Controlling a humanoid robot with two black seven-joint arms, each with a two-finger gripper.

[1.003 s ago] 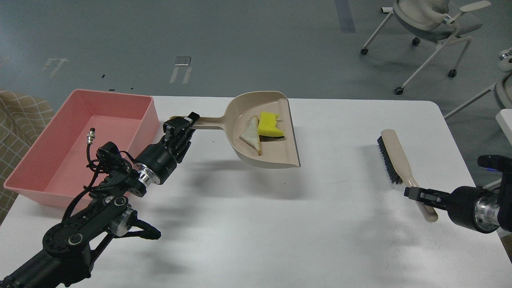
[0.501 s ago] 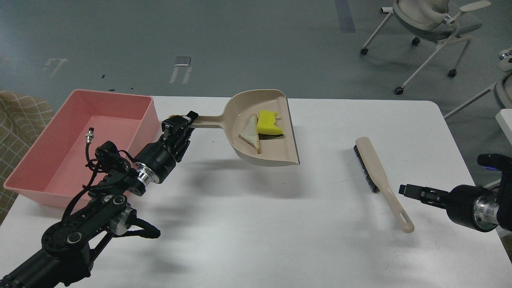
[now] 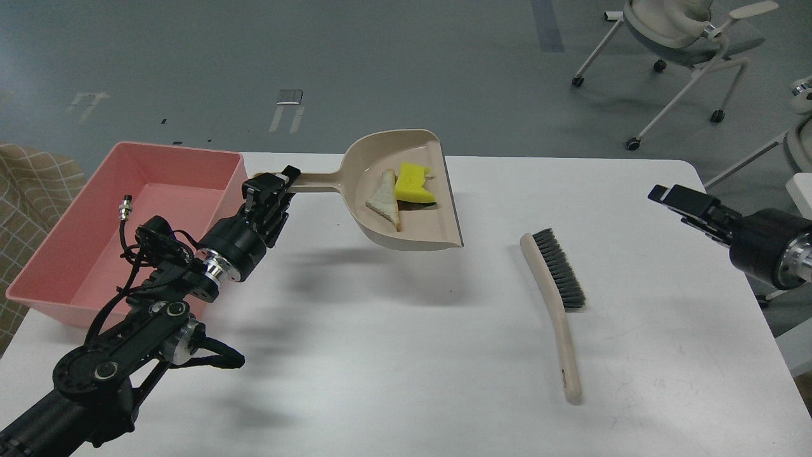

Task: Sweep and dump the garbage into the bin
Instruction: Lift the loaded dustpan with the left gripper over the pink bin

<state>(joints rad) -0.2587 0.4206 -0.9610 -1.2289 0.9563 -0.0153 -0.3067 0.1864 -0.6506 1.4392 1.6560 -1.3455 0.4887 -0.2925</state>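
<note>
place: office or lab | signs: grey floor [image 3: 380, 63] with tape marks [image 3: 288, 96], wheeled chairs [image 3: 685, 38] beyond right gripper [image 3: 666, 193], white table [image 3: 406, 355]

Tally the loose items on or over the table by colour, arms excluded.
Beige: 2, dustpan, brush
Pink: 1, bin
Yellow: 1, sponge
White: 1, bread
Total: 5
</note>
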